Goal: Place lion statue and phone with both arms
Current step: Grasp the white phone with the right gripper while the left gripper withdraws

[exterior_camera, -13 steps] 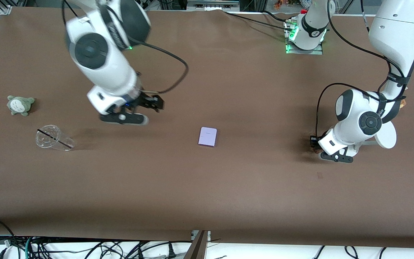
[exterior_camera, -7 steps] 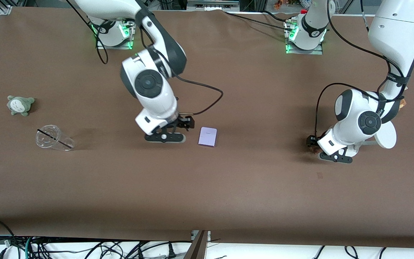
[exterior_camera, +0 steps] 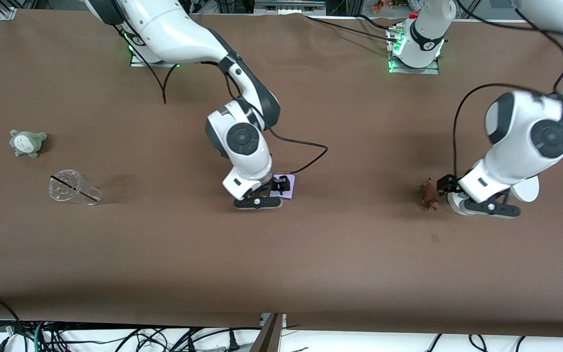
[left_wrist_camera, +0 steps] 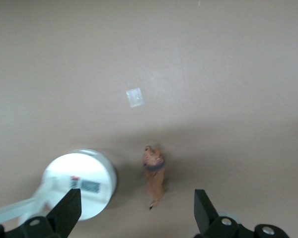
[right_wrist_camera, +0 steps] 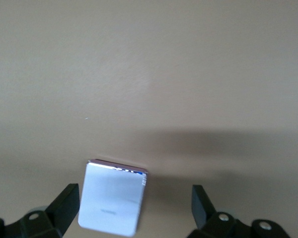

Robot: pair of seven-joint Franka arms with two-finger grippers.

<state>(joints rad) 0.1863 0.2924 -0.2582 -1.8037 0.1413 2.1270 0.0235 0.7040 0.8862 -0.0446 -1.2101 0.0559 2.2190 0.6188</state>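
Now right end effector (right_wrist_camera: 131,210) spread over phone (right_wrist_camera: 112,198); left end effector (left_wrist_camera: 136,213) wide above lion statue (left_wrist_camera: 154,174).

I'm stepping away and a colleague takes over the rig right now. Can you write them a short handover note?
Left pincer: open, empty, well above the table over the lion statue, which lies beside the white round-based stand.
Right pincer: open, low over the phone, which lies flat mid-table.
Done: neither item is gripped.
Left: grasp the phone and place it.
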